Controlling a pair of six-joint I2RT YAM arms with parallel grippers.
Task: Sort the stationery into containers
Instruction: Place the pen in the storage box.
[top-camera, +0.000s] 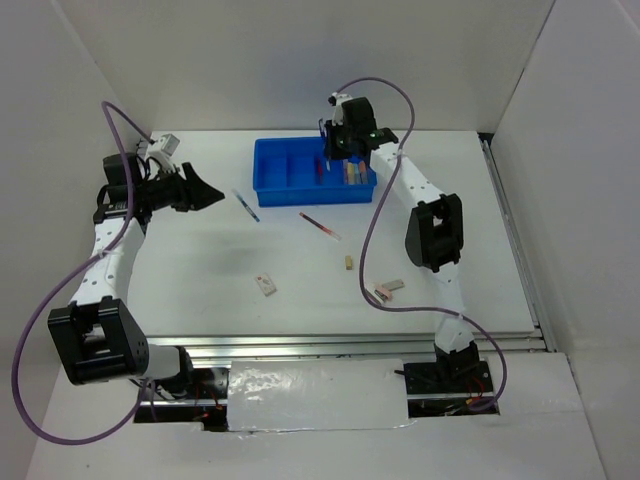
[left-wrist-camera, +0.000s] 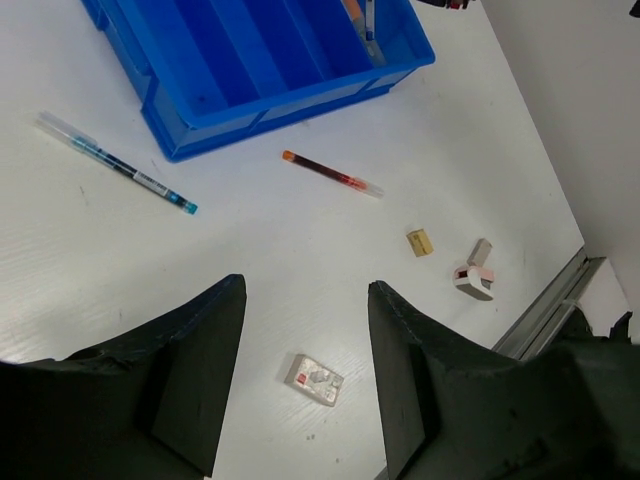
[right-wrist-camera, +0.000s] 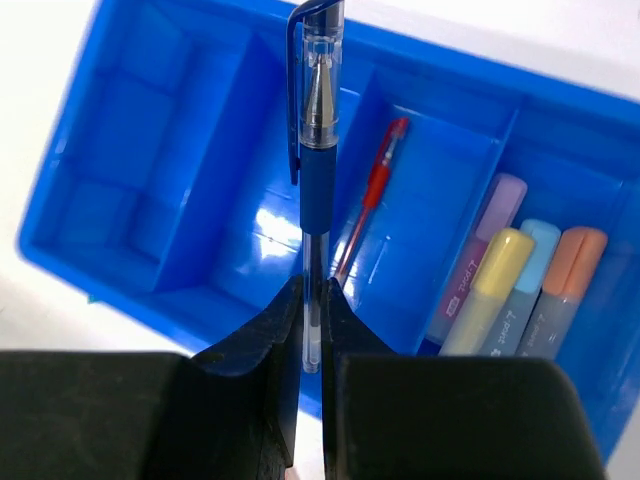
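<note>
My right gripper (right-wrist-camera: 313, 290) is shut on a blue capped pen (right-wrist-camera: 318, 150) and holds it over the blue tray (right-wrist-camera: 120, 150), above a middle compartment. A red pen (right-wrist-camera: 372, 205) lies in the tray, and pink (right-wrist-camera: 480, 250), yellow (right-wrist-camera: 487, 290), light blue (right-wrist-camera: 530, 280) and orange (right-wrist-camera: 565, 285) markers fill the end section. On the table lie a blue pen (left-wrist-camera: 115, 163), a red pen (left-wrist-camera: 332, 174), a tan piece (left-wrist-camera: 419, 242), an eraser (left-wrist-camera: 314, 379) and two eraser blocks (left-wrist-camera: 475, 275). My left gripper (left-wrist-camera: 305, 300) hangs open above bare table, left of the tray (top-camera: 312, 170).
White walls close in the table on the left, back and right. A metal rail (top-camera: 380, 345) runs along the table's front edge. Purple cables (top-camera: 375, 215) loop off both arms, the right one hanging near the eraser blocks (top-camera: 389, 289).
</note>
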